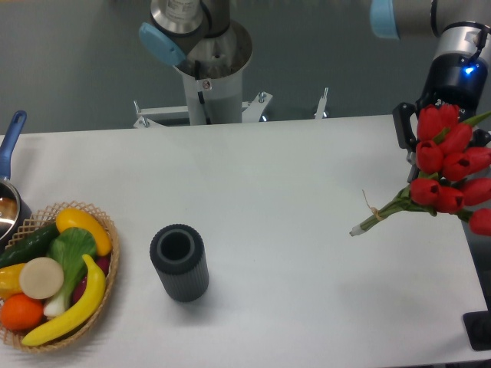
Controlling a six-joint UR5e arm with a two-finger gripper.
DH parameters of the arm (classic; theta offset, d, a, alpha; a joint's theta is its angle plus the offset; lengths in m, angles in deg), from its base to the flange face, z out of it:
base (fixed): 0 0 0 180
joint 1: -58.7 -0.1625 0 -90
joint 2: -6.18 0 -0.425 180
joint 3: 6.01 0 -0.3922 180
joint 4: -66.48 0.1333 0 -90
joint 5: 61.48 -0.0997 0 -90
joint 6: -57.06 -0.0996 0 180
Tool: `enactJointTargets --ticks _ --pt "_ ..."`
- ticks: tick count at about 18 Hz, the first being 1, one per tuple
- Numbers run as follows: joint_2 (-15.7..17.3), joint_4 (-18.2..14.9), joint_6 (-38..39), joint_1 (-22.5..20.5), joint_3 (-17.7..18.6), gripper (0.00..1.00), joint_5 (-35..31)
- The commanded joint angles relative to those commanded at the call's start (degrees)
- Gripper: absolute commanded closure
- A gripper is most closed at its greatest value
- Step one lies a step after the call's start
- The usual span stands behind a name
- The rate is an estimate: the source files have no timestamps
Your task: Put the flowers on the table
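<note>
The flowers (449, 165), a bunch of red tulip heads with green stems tied with string, are at the right edge of the white table (291, 176). Their stem ends (360, 228) point down and to the left. My gripper (412, 149) comes down from the upper right and is shut on the bunch. The tulip heads hide most of it, and only one dark finger (402, 126) shows at their left. Whether the stem tips touch the table cannot be told.
A dark grey ribbed cylinder (179, 262) stands upright at centre left. A wicker basket (92, 326) of fruit and vegetables sits at the front left corner, with a blue-handled pot (9, 153) behind it. The arm's base (209, 77) stands behind the far edge.
</note>
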Motion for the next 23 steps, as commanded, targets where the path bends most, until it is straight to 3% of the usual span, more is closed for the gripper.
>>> enactJointTargets --ticks 2,7,13,17,23 --pt "0.6 0.0 -0.4 0.4 1.1 0.70 -0.9" --pt "3.1 -0.2 -0.3 0.8 1.8 0.70 -11.1" --pt "6.0 -0.3 -0.4 3.9 3.9 0.69 -28.5" --pt "4.9 -0.2 -1.0 9.4 3.5 0.70 -42.1" --pt "0.4 -0.4 -4.0 18.8 3.5 0.69 -61.4"
